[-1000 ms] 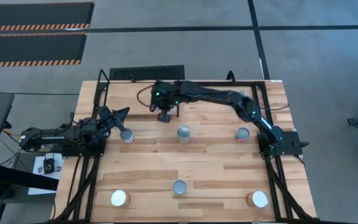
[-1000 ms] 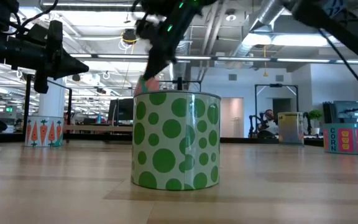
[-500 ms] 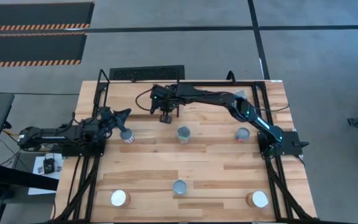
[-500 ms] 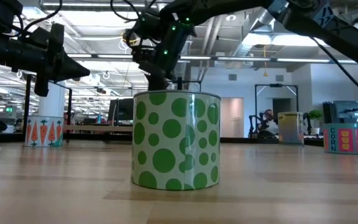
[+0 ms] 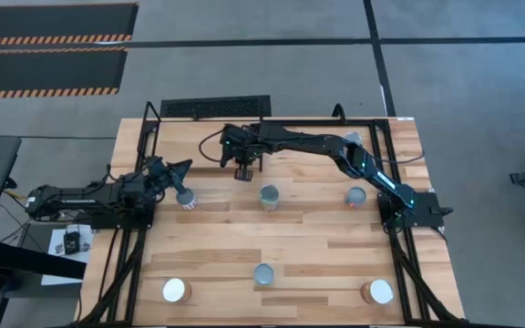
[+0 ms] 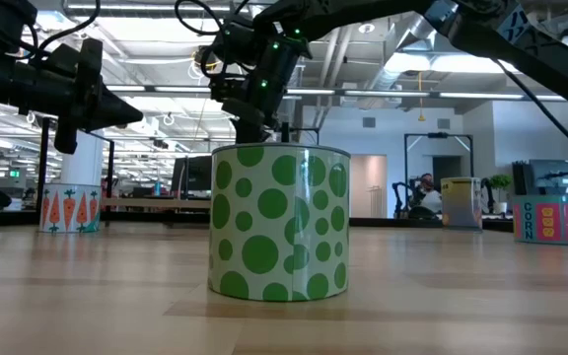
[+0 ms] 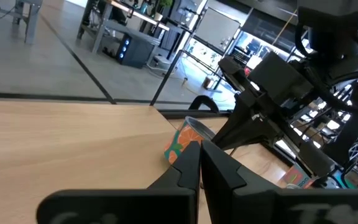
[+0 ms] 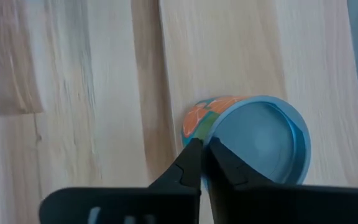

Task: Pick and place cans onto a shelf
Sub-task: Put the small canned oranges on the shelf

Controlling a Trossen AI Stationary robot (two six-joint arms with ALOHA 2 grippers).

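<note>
An orange-sided can with a bluish-grey top [image 8: 257, 146] is at my right gripper [image 8: 202, 152], which reaches to the table's far left part [image 5: 241, 171] and is shut on it. The same can shows in the left wrist view [image 7: 180, 142]. In the low view the right gripper [image 6: 249, 123] dips behind a green-dotted can [image 6: 279, 222], which hides its fingertips. My left gripper [image 5: 181, 191] is shut and empty; it hovers above a carrot-print can [image 5: 189, 201] that stands on its base on the table. I cannot make out the shelf. My right gripper pinches the can's rim [image 8: 209, 138] on the side nearest the wrist. One finger [image 8: 224, 160] lies over the top, the other [image 8: 188, 160] outside the orange wall. The fingers come from above, slanting. Whether the can's base is on the wood I cannot tell.
Other cans stand on the plank tabletop: at the middle [image 5: 269, 195], at the right [image 5: 355, 197], and three along the near edge [image 5: 175, 291], [image 5: 263, 273], [image 5: 380, 292]. Black frame rods [image 5: 144, 137] run along the table's left, right and far sides.
My right gripper has gone down and a little toward the table's left edge, and has turned more upright. The orange can that showed above the green-dotted can in the low view has sunk behind it.
</note>
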